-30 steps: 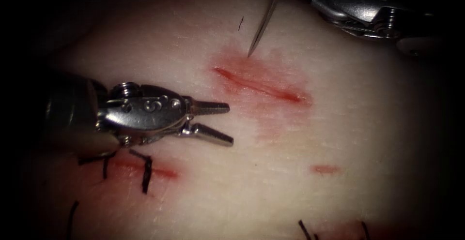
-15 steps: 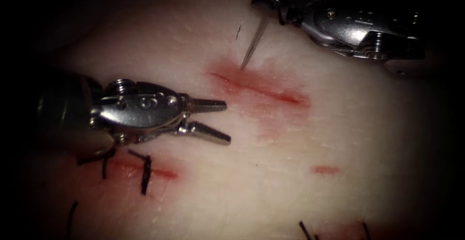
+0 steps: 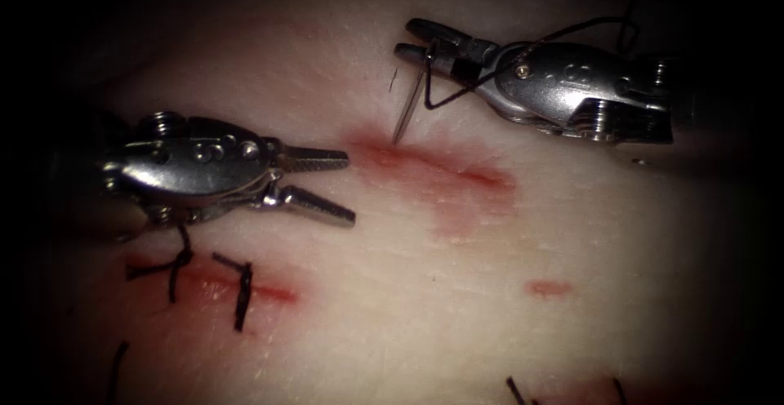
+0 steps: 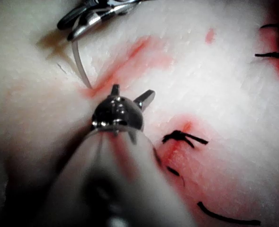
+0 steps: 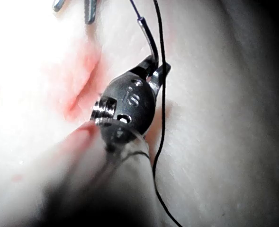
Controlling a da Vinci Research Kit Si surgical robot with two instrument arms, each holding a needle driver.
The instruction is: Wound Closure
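Note:
The red cut [image 3: 441,166] runs slantwise across the pale tissue [image 3: 457,307]. My right tool [image 3: 425,52] comes in from the upper right, shut on the curved needle [image 3: 408,103] in its back part. The needle points down, and its tip touches the tissue at the cut's left end; whether it has pierced I cannot tell. Black thread [image 3: 531,42] loops over the right tool. My left tool [image 3: 349,189] hovers left of the cut, jaws open and holding nothing. The left wrist view has the left tool [image 4: 132,94], needle [image 4: 80,66] and cut [image 4: 125,61]. The right wrist view has the right tool [image 5: 153,66], needle [image 5: 148,38] and thread [image 5: 162,104].
An older cut [image 3: 261,291] with black stitches and cut thread ends [image 3: 243,295] lies at the lower left, below the left tool. A small red mark [image 3: 547,288] sits to the right, and more thread ends [image 3: 514,389] lie at the bottom edge.
My right tool has come down and left with the needle, bringing the tip onto the tissue at the cut's left end. My left tool has drawn back left and slightly up, still open.

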